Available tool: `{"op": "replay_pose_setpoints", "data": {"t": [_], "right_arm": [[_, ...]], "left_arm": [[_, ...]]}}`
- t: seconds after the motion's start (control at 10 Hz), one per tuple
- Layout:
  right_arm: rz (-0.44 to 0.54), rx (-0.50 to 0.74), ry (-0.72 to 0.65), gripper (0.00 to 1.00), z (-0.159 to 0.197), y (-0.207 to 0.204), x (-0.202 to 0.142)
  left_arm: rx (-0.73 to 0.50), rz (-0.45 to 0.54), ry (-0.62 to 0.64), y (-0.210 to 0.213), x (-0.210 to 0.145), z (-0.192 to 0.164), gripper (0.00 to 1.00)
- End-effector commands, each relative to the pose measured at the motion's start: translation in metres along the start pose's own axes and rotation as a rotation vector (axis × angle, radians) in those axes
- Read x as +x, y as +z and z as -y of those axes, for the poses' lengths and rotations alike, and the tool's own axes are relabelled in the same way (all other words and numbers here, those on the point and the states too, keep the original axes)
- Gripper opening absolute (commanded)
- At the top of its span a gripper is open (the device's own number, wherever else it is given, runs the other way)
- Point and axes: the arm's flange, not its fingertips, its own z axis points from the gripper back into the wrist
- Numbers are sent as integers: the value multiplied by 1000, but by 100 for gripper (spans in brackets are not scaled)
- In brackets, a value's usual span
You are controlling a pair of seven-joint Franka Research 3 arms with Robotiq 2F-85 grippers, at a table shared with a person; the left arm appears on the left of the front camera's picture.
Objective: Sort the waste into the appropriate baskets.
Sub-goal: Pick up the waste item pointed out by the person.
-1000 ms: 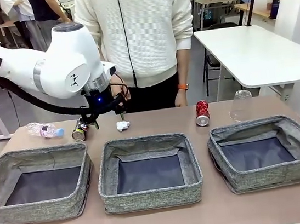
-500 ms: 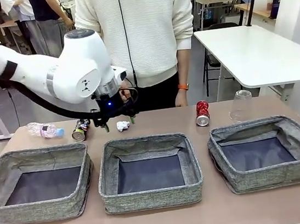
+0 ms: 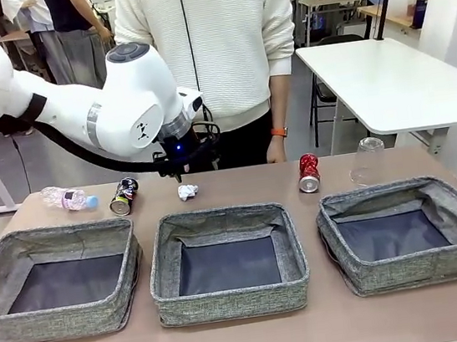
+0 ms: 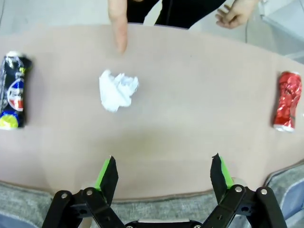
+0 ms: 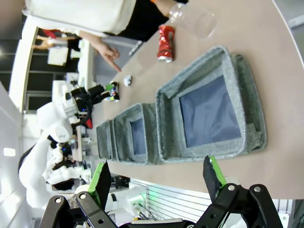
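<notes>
Front view: your left arm point(image 3: 132, 108) reaches in from the left with the wrist tipped down, and the left gripper point(image 3: 179, 167) hangs just over the paper wad point(image 3: 187, 192). Left wrist view: jaws are wide apart and empty, wad ahead and a bit left. Right wrist view: right gripper point(image 5: 156, 173) is wide open too, holding nothing, basket point(image 5: 249, 90) just ahead.

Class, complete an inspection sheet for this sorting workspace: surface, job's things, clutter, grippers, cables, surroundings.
Surface: brown table top, no spills seen.
Job's things: three grey woven fabric baskets, all empty; behind them clear plastic bottle with blue cap, crushed dark printed can, crumpled white paper wad, dented red can, clear plastic cup.
Clutter: nothing seen.
Grippers: left gripper open, empty, near the wad; right gripper open, empty.
Cables: black cable under the left arm.
Surroundings: person's finger points at the wad; white table beyond.
</notes>
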Motion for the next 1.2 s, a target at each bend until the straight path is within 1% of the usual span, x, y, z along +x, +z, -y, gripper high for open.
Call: {"op": "replay_pose_setpoints", "data": {"t": [0.0, 0.2, 0.3, 0.4, 0.6, 0.7, 1.1], "right_arm": [[8, 22, 24, 100, -1, 0, 2], [8, 22, 24, 100, -1, 0, 2], [8, 22, 24, 100, -1, 0, 2], [8, 22, 24, 100, -1, 0, 2], [8, 22, 24, 100, -1, 0, 2], [8, 22, 24, 100, -1, 0, 2], [8, 22, 24, 100, -1, 0, 2]], "left_arm": [[39, 57, 6, -19, 6, 6, 100], [103, 52, -3, -31, 8, 3, 100], [137, 58, 21, -38, 11, -1, 100], [148, 66, 35, -45, 15, -7, 100], [135, 47, 0, -62, 15, -14, 100], [155, 42, -8, -69, 16, -18, 100], [171, 34, -53, -90, 17, -25, 100]]}}
